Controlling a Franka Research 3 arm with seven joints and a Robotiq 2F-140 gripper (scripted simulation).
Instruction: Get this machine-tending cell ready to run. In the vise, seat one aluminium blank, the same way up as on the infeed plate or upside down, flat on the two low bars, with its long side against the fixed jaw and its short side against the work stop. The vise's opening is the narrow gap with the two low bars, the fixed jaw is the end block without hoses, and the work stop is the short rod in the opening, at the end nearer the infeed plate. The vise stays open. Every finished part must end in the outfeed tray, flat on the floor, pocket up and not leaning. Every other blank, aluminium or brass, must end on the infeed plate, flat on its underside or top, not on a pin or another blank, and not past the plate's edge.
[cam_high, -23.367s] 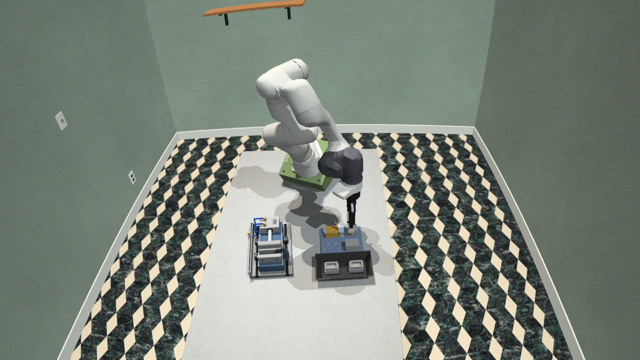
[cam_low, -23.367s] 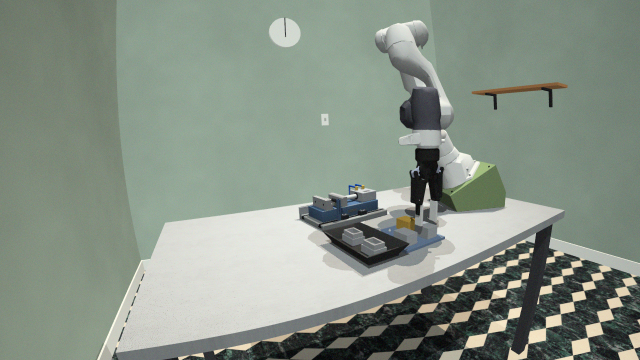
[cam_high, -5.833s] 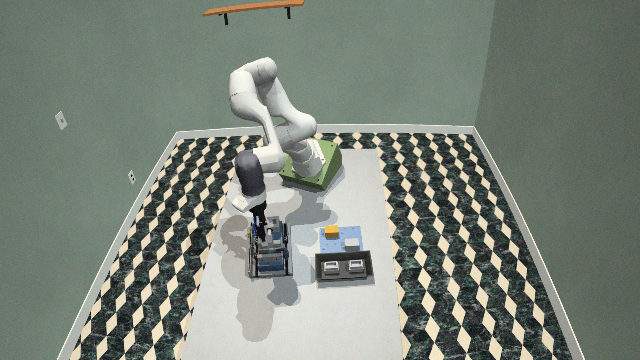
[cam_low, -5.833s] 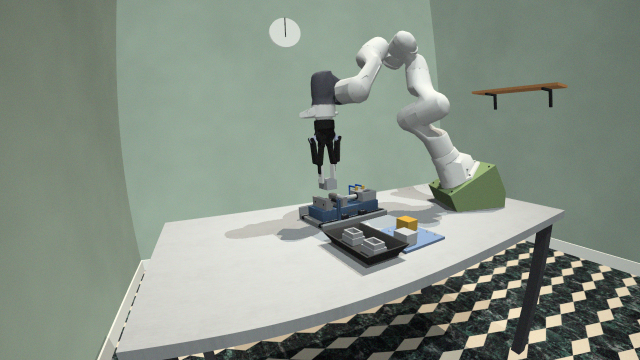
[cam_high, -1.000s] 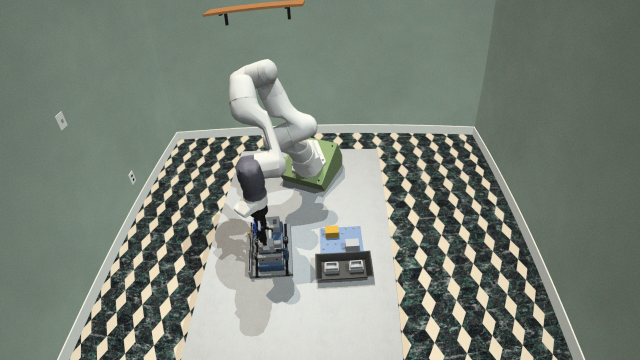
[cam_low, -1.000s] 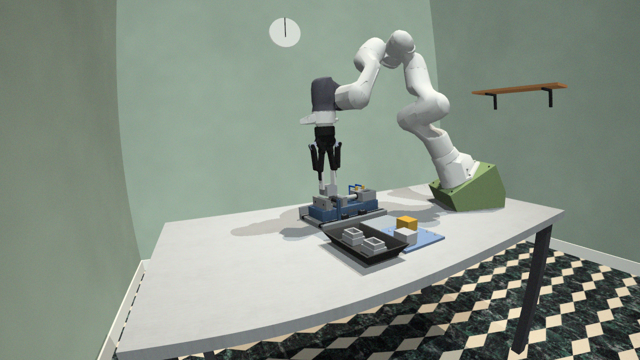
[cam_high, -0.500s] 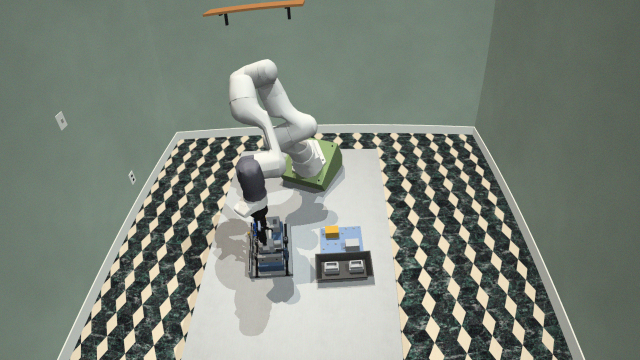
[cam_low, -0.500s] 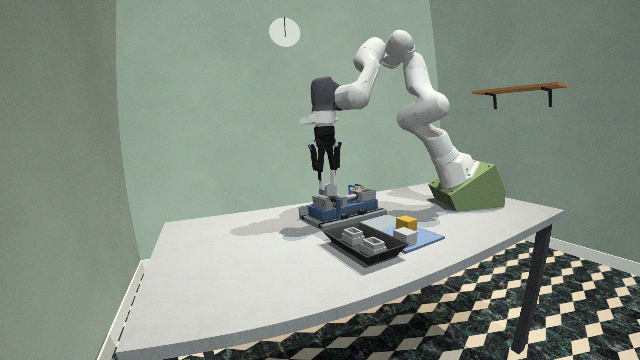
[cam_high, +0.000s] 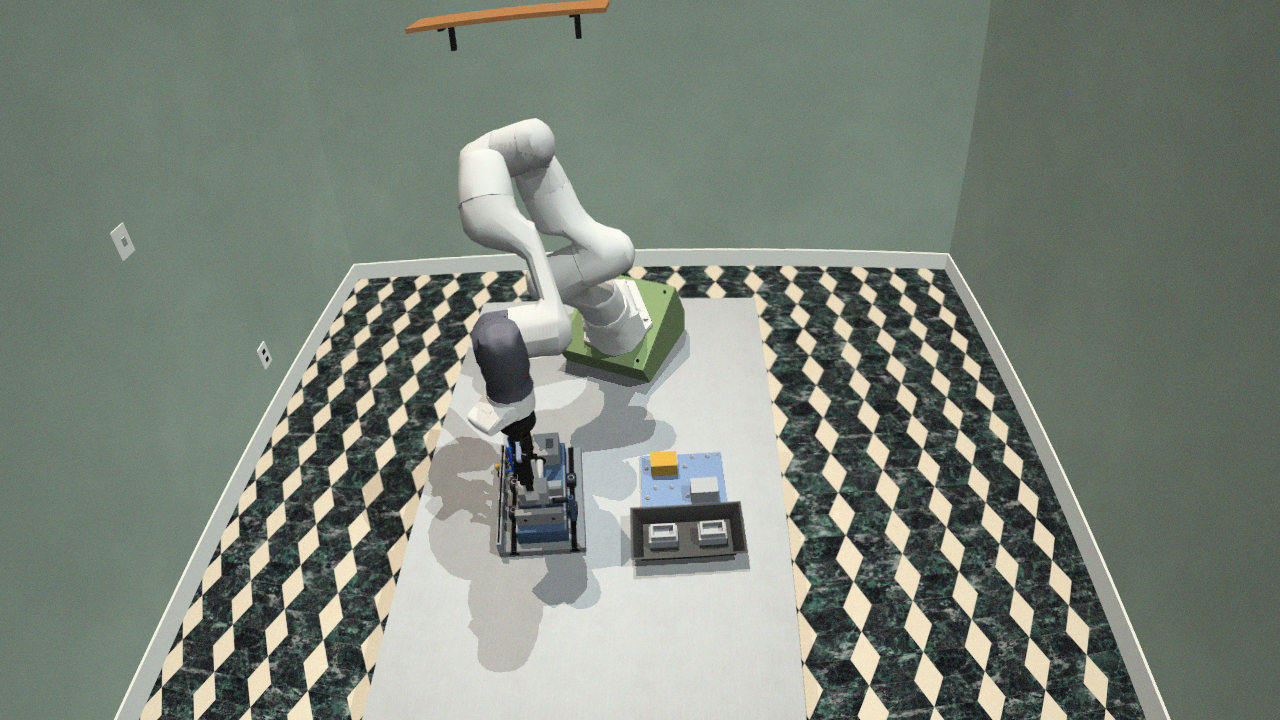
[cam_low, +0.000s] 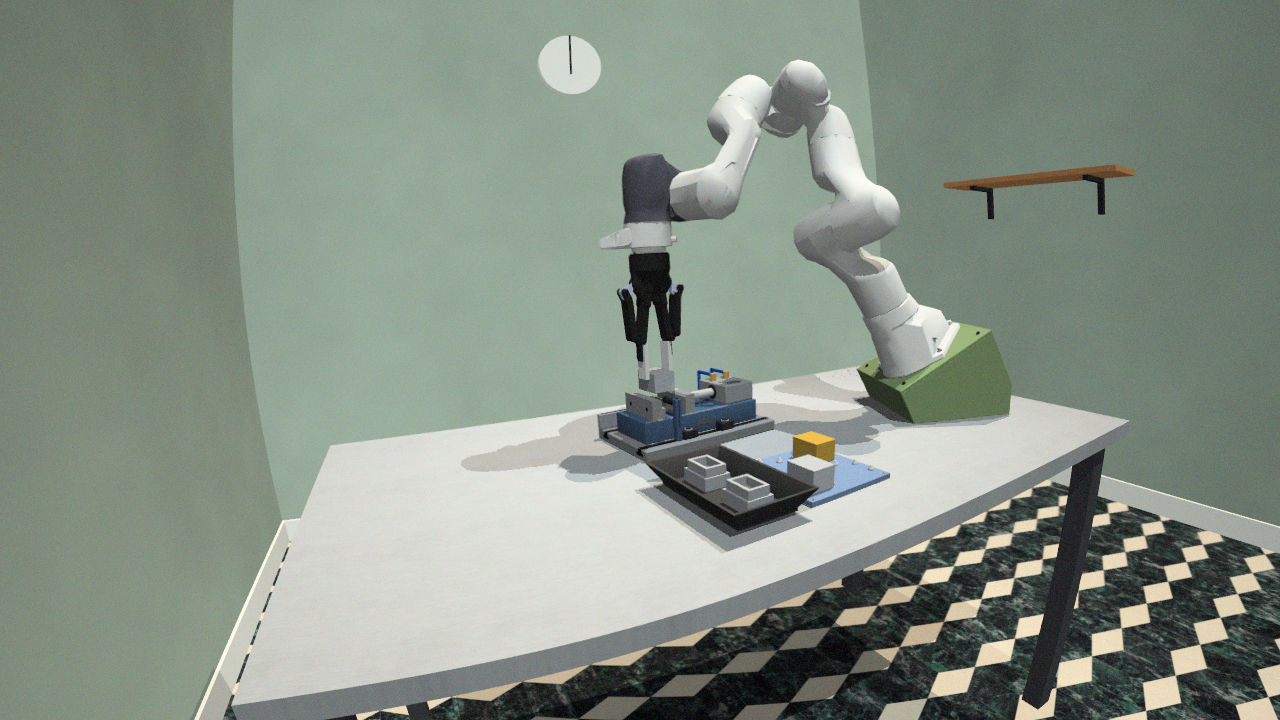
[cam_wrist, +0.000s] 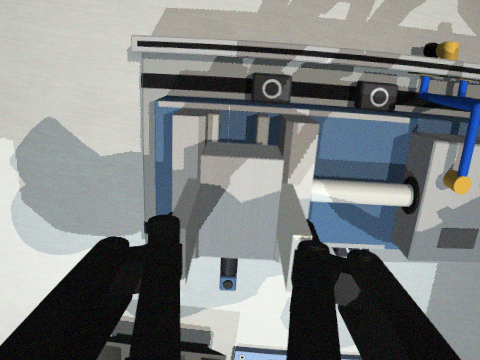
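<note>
The gripper (cam_low: 653, 368) is clamped partway shut on an aluminium blank (cam_wrist: 240, 207), which sits directly below it, between the fingertips, just above the vise (cam_low: 644, 420) opening; to seat it well, I'd judge, press the long side to the fixed jaw and slide the short side against the work stop (cam_wrist: 228, 271) before letting go; whether it touches the low bars I cannot tell.
</note>
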